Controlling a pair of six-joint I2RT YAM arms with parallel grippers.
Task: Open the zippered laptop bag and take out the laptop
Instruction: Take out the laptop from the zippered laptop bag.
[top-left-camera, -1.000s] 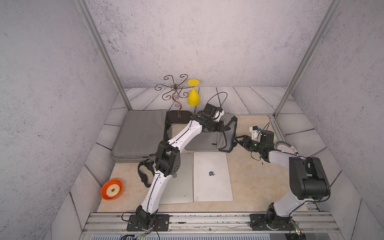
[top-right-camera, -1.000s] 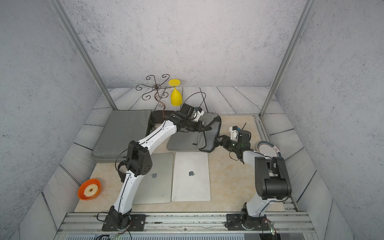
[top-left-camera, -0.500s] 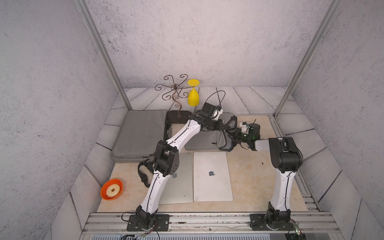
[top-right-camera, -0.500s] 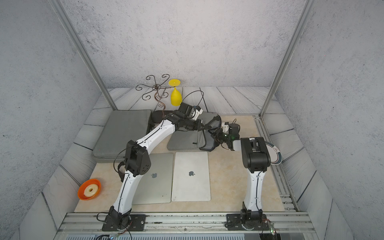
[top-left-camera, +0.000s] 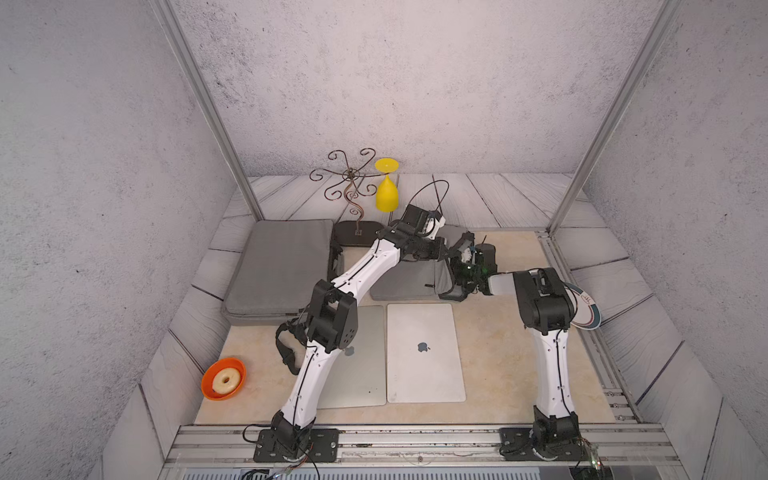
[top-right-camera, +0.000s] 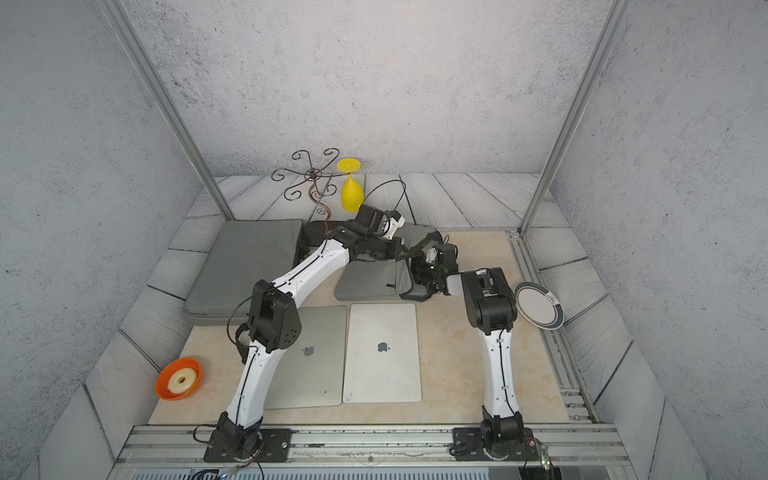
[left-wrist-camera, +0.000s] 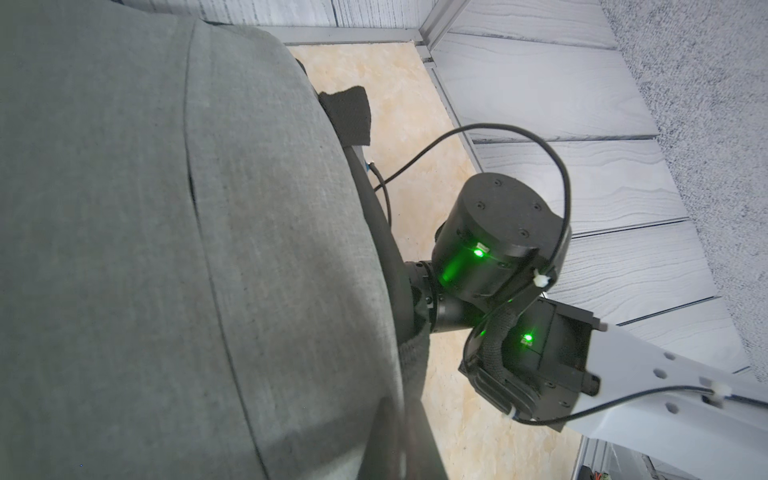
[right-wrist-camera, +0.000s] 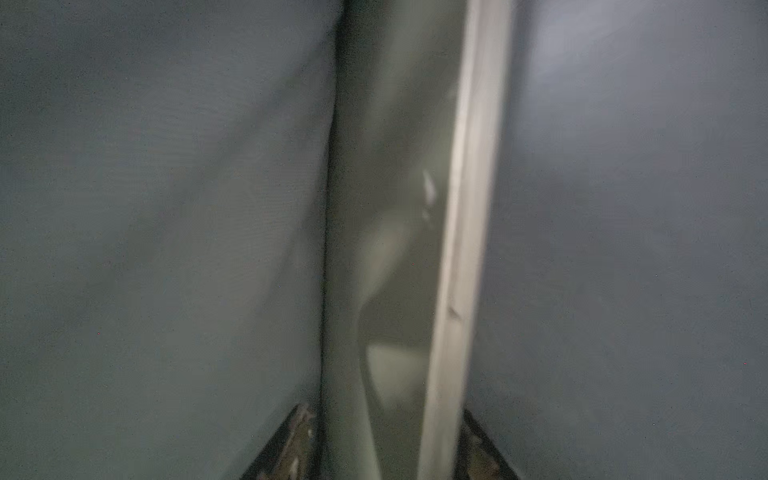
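The grey bag (top-left-camera: 409, 282) lies near the worktop's back edge, mouth lifted open. A silver laptop (right-wrist-camera: 465, 208) sits inside.

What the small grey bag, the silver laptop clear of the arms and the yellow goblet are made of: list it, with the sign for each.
Small grey bag: woven fabric, matte; weave and stitched seam show in the left wrist view.
Silver laptop: likely aluminium, satin; flat, even sheen, dark logo.
Yellow goblet: probably plastic, opaque and uniformly coloured; glass cannot be excluded.

Beige tabletop (top-left-camera: 503, 357), silver laptop (top-left-camera: 424, 374), laptop bag (top-left-camera: 409, 284)
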